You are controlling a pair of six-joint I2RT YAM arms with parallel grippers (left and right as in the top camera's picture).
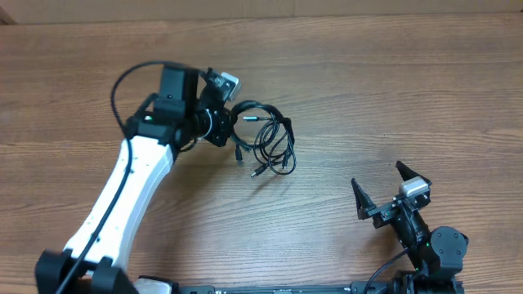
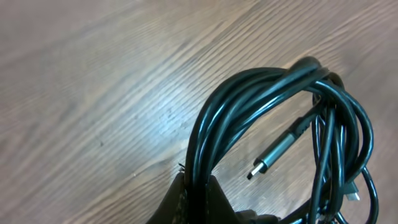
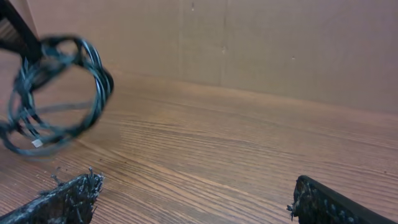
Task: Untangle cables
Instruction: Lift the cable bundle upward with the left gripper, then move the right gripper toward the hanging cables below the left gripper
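The cables (image 1: pixel 268 140) are a tangle of thin black loops with small plugs, near the table's middle. My left gripper (image 1: pixel 231 124) reaches the bundle's left edge. In the left wrist view its jaws (image 2: pixel 196 182) are shut on several strands of the cables (image 2: pixel 261 93), and a silver-tipped plug (image 2: pixel 273 154) hangs inside the loop. My right gripper (image 1: pixel 382 184) stands open near the front right, well apart from the bundle. In the right wrist view its fingers (image 3: pixel 68 199) are spread wide with nothing between them, and the cables (image 3: pixel 56 93) show blurred at far left.
The wooden table (image 1: pixel 392 90) stretches all around the bundle. A brown cardboard wall (image 3: pixel 261 43) stands along the far edge. The left arm's white link (image 1: pixel 131 184) crosses the front left.
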